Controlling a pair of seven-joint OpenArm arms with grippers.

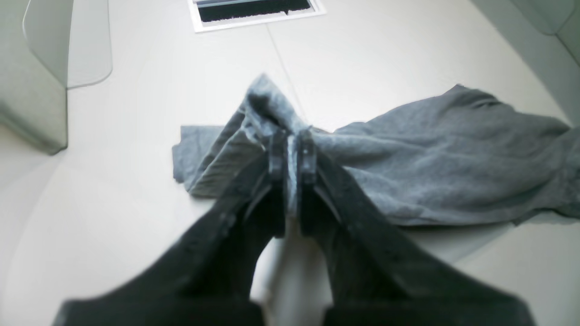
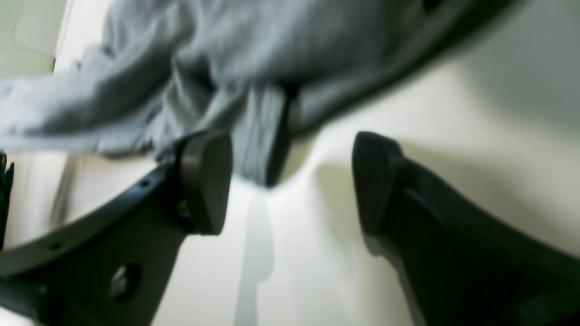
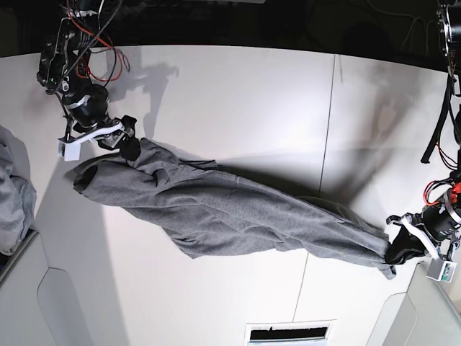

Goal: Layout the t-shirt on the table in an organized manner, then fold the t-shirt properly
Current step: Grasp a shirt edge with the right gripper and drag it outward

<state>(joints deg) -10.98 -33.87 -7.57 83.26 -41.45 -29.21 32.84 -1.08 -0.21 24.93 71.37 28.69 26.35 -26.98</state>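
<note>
Base view: shows the t-shirt point(image 3: 216, 189) stretched crookedly across the table point(image 3: 252, 79), between the two grippers. Pinches cloth between the pressed-together fingers of the left gripper point(image 3: 395, 252); spreads the fingers of the right gripper point(image 3: 99, 150) wide, near a loose corner, with contact impossible to tell. Shows soft grey jersey, rumpled into long ridges and angular flaps, on smooth white with a thin dark seam point(image 3: 323, 155). Cuts off part of the cloth in both wrist views, blurs the right one, and hides the collar's position among folds.
</note>
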